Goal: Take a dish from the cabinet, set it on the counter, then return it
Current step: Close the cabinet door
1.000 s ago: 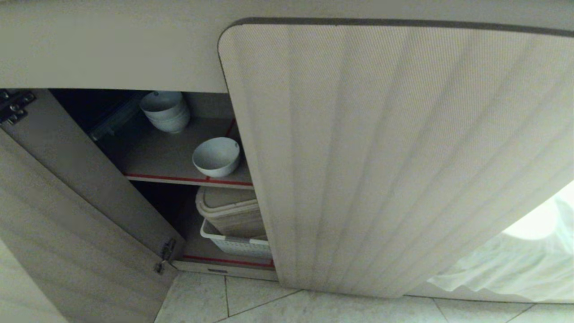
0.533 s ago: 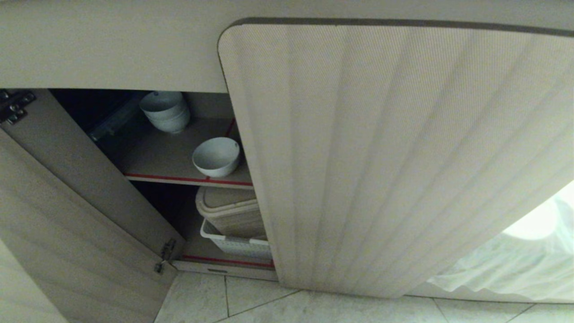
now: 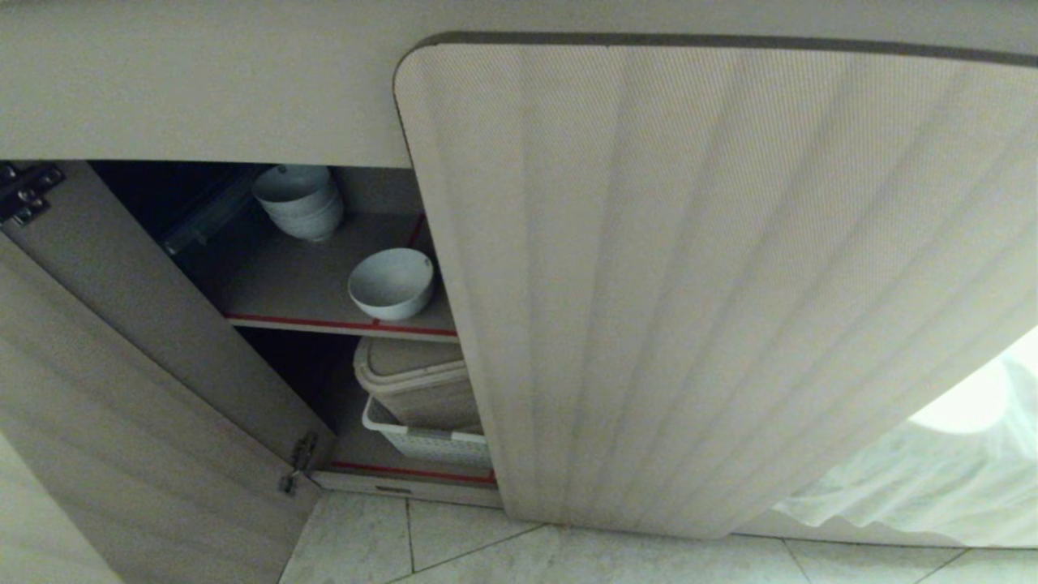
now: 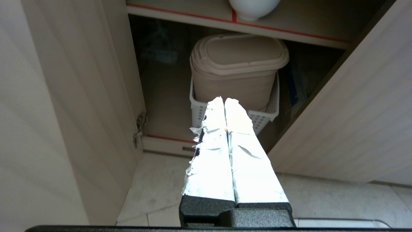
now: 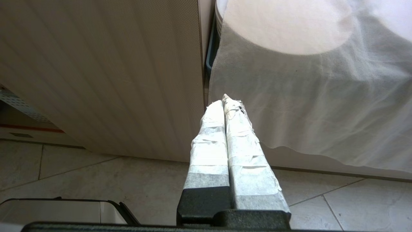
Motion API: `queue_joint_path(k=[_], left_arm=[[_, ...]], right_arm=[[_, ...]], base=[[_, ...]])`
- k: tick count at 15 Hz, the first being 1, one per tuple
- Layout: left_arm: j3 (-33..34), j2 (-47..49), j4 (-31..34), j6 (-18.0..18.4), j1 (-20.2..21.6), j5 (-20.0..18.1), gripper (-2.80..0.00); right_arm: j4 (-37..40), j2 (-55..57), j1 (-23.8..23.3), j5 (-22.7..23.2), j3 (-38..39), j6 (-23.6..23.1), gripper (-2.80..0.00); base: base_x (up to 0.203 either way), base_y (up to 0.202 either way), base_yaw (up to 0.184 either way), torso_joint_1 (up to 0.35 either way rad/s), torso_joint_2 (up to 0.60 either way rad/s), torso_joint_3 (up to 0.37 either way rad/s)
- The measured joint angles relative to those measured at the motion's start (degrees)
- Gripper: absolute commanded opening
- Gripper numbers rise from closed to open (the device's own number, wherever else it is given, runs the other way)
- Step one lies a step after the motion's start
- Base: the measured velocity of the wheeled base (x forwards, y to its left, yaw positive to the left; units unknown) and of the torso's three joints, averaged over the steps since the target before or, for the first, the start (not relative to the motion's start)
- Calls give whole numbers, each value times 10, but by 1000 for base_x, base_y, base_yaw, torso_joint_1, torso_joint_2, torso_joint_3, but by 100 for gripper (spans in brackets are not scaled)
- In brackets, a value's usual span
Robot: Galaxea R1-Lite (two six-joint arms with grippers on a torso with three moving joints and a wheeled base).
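Above, dish (image 4: 253, 8), shelved, left pincer (image 4: 224, 100) below

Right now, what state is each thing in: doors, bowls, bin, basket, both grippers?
Left cabinet door: swung open.
Right cabinet door: covering the cabinet's right side.
Dish: upright on the upper shelf, near its front edge.
Stack of bowls: nested, farther back on that shelf.
Lidded bin: lid on, standing in the white basket.
Left gripper: shut, empty.
Right gripper: shut, empty.
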Motion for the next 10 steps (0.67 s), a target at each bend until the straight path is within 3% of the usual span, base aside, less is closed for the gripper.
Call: queue_joint_path(k=[4,7,10], left_arm=[[0,-9,1,-1,0,5,-280],[0,-10,5,-2,0,32,-280],[0,-10,9,-23,0,48,-280]], right_arm=[[0,0,0,0,0,0,-280],[0,0,0,0,0,0,-280],[0,0,0,0,0,0,-280]], base=[[0,0,0,0,0,0],[0,0,0,0,0,0],[0,0,0,0,0,0]])
